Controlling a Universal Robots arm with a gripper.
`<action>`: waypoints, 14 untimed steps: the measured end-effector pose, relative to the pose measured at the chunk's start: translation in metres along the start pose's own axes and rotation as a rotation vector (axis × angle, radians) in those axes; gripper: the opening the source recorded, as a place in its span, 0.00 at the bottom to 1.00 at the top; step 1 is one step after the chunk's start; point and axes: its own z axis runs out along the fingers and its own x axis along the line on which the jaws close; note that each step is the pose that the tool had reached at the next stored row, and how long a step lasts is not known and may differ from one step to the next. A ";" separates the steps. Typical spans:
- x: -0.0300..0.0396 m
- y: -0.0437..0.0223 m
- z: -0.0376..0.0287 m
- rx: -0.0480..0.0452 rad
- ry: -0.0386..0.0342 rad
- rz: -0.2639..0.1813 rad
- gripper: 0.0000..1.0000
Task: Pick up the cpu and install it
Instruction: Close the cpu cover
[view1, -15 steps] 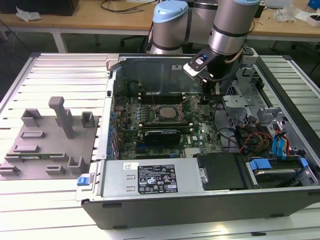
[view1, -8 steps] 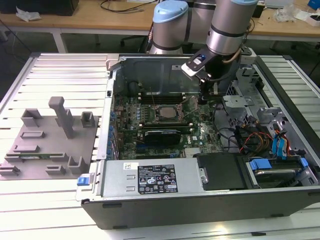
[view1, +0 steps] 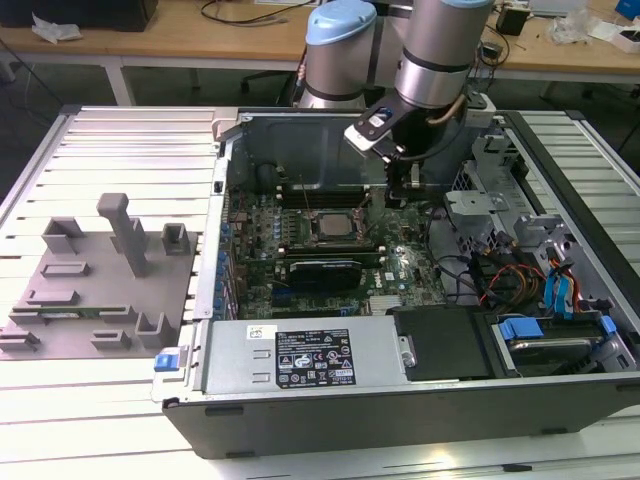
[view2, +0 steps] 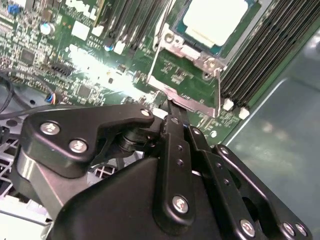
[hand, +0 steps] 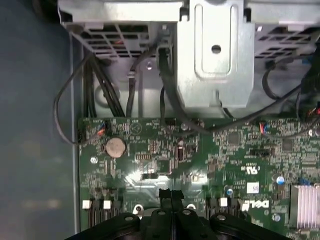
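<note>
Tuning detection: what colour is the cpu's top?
The cpu top is silvery-white; clearest in the second wrist view.

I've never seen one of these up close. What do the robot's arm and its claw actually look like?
The arm is made of thick silver-grey tubes with pale blue caps at the joints. A white module and a thin cable sit at the wrist. The gripper is black: flat jointed bars fastened with shiny silver screws.

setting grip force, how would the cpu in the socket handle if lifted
The cpu looks thin and flat, so probably stiff and light. Its smooth metal top may be slippery. It sits low in the socket frame, so its edges seem hard to grip.
</note>
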 end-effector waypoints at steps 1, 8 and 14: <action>0.0004 -0.0019 0.0001 -0.0009 0.0000 0.000 0.11; 0.0045 -0.0250 0.0009 -0.0104 0.0003 0.004 0.11; 0.0060 -0.0416 0.0015 -0.0163 0.0002 0.005 0.11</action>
